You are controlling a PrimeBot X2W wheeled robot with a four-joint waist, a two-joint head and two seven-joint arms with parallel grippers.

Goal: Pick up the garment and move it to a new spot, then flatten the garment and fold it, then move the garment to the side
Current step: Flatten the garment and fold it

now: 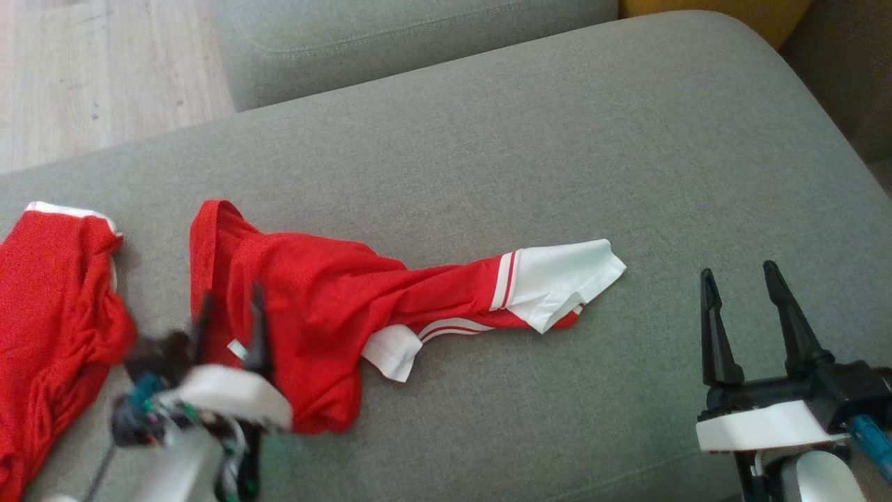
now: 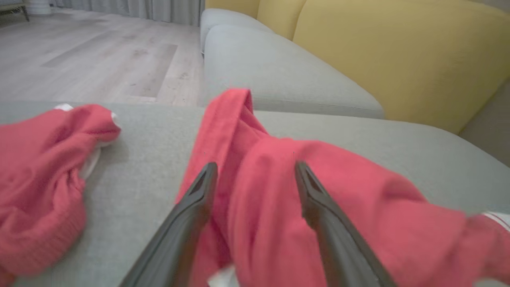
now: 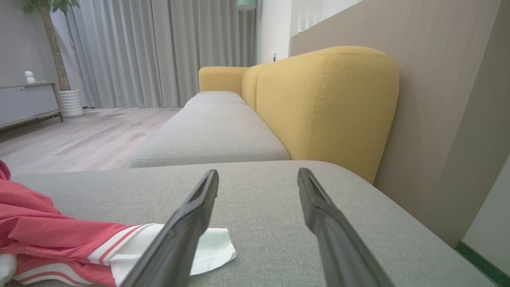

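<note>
The garment [image 1: 327, 307] is a red shirt with white, red-striped sleeve ends, lying crumpled on the grey sofa cushion [image 1: 557, 139]. One white sleeve [image 1: 564, 275] stretches out to the right. My left gripper [image 1: 232, 296], blurred, hangs over the garment's left part. In the left wrist view the left gripper [image 2: 255, 166] is open, with the red fabric [image 2: 279, 207] lying loose under and between its fingers. My right gripper [image 1: 738, 269] stands open above bare cushion to the right of the sleeve. In the right wrist view the right gripper [image 3: 258, 172] holds nothing, and the garment [image 3: 59, 235] lies at its lower left.
A second red garment [image 1: 49, 314] is bunched at the cushion's left edge, also in the left wrist view [image 2: 40, 179]. Another grey seat cushion [image 1: 390, 42] adjoins at the back. A yellow backrest [image 3: 326, 103] rises at the far right. Wooden floor [image 1: 83, 70] lies beyond the left edge.
</note>
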